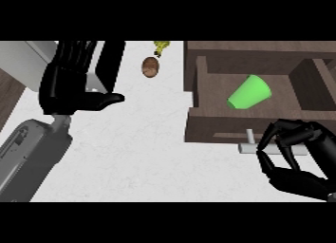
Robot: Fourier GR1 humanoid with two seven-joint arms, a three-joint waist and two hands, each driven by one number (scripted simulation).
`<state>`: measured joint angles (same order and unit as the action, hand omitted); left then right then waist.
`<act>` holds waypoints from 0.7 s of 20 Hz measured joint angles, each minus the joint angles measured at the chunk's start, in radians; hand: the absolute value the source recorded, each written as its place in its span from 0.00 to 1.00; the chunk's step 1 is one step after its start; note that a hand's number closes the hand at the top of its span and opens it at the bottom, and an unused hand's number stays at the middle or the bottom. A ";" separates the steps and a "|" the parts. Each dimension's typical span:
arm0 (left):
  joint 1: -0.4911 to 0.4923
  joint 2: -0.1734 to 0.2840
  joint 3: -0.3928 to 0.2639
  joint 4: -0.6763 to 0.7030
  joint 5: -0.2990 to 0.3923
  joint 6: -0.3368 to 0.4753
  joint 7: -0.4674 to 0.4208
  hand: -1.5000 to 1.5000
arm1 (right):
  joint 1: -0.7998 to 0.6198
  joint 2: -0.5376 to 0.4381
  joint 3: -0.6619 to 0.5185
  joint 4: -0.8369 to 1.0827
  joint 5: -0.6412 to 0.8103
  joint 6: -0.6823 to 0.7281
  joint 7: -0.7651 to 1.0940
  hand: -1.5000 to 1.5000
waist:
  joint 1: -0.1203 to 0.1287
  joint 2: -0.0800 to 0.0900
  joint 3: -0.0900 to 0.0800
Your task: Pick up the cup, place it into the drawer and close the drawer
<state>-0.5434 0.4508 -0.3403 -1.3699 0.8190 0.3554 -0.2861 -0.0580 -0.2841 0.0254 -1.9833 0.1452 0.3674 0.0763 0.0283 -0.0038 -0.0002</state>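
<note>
Lying tilted in open drawer (206,118): cup (250,92). Right hand (302,159) curled at handle (269,148), grasp unclear; left hand (76,80) relaxed, empty.

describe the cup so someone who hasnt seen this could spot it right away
Look at the brown wooden drawer pulled open on the right of the white counter. The cup lies on its side inside it, above the right hand. It is the only bright green thing in view.

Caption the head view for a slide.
Green cup lies in the open drawer; right hand curls at its handle, left hand rests open.
</note>
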 measured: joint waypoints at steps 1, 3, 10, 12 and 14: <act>0.022 0.011 0.009 -0.003 0.005 -0.019 -0.006 0.00 | -0.017 -0.020 0.012 0.004 0.037 0.007 -0.007 1.00 | 0.001 0.001 0.000; 0.070 0.030 0.023 -0.022 0.014 -0.054 -0.019 0.00 | -0.027 -0.039 0.060 0.027 0.141 -0.004 -0.035 1.00 | 0.003 0.002 0.000; 0.247 0.097 0.089 -0.104 0.027 -0.160 -0.049 0.00 | -0.086 -0.044 0.177 0.228 0.413 -0.098 -0.151 1.00 | -0.003 0.004 0.000; 0.279 0.092 0.106 -0.101 0.016 -0.183 -0.060 0.00 | -0.113 -0.028 0.189 0.317 0.461 -0.135 -0.195 0.00 | -0.008 0.004 0.000; 0.314 0.090 0.125 -0.107 0.011 -0.210 -0.072 0.00 | -0.134 -0.003 0.206 0.399 0.510 -0.176 -0.220 0.00 | -0.011 0.005 0.000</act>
<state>-0.2293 0.5407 -0.2155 -1.4764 0.8297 0.1457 -0.3581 -0.1921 -0.2876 0.2311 -1.5845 0.6549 0.1915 -0.1436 0.0177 0.0010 0.0000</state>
